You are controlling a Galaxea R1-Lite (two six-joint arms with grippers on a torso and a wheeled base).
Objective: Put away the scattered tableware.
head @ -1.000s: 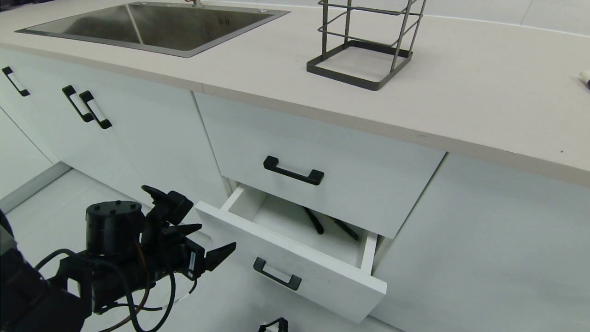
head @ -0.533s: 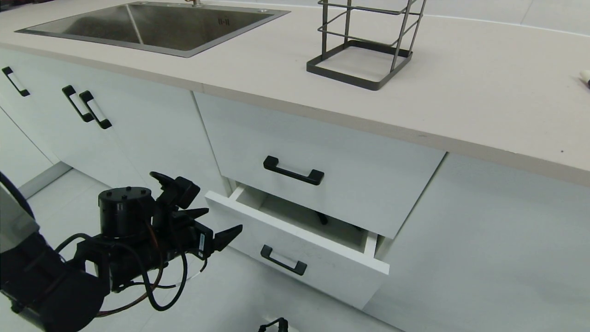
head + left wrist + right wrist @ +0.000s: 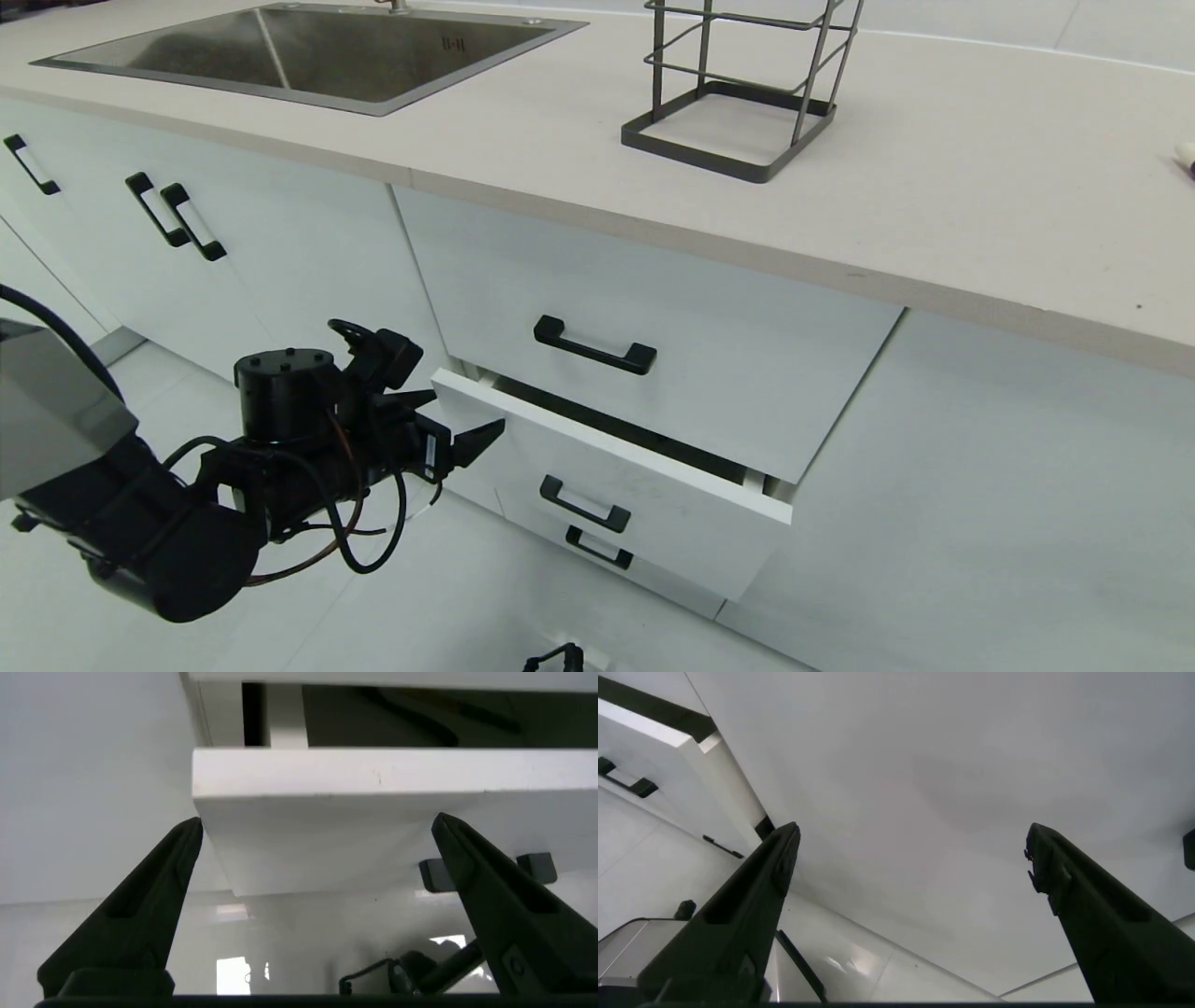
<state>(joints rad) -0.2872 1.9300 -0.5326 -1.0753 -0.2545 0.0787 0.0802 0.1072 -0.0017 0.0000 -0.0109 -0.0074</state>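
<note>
The middle white drawer point(image 3: 644, 485) stands open by only a narrow dark gap under the top drawer point(image 3: 653, 317). Its inside is hidden. My left gripper point(image 3: 462, 439) is open, and its fingertips rest at the left end of the drawer front. In the left wrist view that drawer's front corner point(image 3: 318, 812) sits between the spread fingers of the left gripper point(image 3: 318, 849). My right gripper point(image 3: 910, 859) is open with nothing in it and faces a plain white cabinet panel point(image 3: 952, 784). A small white and dark item point(image 3: 1186, 159) lies at the counter's far right edge.
A dark wire rack point(image 3: 733, 93) stands on the beige counter point(image 3: 934, 205), and a steel sink point(image 3: 308, 51) lies at the back left. Cabinet doors with black handles point(image 3: 177, 219) are on the left. A lower drawer's handle point(image 3: 597, 549) shows beneath the middle one.
The middle drawer has slid in from well open to almost shut, hiding the dark utensils inside. My left gripper moved up and toward the cabinet along with the drawer front.
</note>
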